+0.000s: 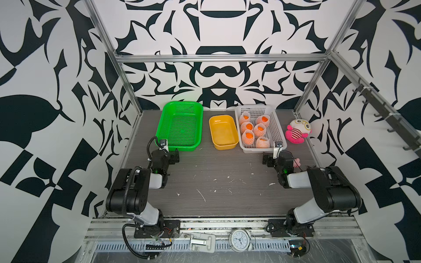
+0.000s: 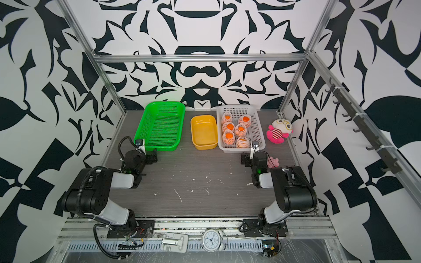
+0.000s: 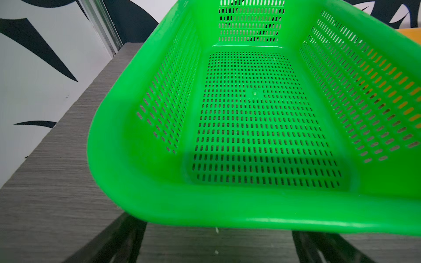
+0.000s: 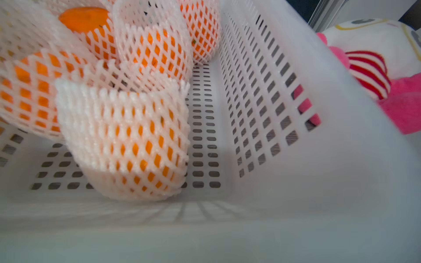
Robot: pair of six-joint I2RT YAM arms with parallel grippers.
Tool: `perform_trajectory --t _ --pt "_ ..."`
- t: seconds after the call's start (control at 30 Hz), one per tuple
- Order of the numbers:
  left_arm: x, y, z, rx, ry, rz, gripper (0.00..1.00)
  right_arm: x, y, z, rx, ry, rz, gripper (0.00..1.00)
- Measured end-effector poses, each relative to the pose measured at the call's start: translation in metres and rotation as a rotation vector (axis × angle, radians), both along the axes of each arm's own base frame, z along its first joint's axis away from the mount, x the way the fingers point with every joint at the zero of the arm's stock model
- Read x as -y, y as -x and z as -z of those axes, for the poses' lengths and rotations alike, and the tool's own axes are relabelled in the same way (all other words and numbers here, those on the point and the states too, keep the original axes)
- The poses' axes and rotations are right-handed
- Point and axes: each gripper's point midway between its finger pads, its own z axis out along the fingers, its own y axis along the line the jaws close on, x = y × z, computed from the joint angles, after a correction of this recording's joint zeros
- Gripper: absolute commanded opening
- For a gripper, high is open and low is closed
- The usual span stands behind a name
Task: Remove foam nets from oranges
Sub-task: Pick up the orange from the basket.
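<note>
Six oranges point(image 1: 249, 136) are lying in foam nets point(image 1: 262, 143) inside the white basket point(image 1: 276, 130), straight ahead of the right claw point(image 1: 267, 160), which is standing open and empty, nearer than the equally open left claw point(image 1: 174, 157).

The foam nets point(image 4: 91, 98) leave parts of the oranges point(image 4: 84, 18) inside them showing.

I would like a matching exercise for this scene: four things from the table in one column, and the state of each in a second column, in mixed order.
Things:
1. green basket
2. yellow tub
3. white basket
4. plush toy

States:
a. holds oranges in foam nets
b. empty, solid walls
c. in no container
d. empty, perforated walls

Pairs: 1-d, 2-b, 3-a, 4-c
</note>
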Motion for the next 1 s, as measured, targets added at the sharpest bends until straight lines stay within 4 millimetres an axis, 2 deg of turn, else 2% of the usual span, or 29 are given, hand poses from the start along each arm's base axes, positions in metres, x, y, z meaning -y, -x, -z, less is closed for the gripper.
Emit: perform_trajectory --t 0.9,1.0 --pt "0.0005 -0.0001 -0.0002 0.001 0.001 0.003 0.99 0.0018 0.0000 -0.0002 0.001 0.003 0.010 0.99" --pt "0.0052 -0.0002 -0.0024 0.009 -0.009 0.022 0.99 0.0052 0.0015 -0.0024 0.018 0.014 0.039 0.99"
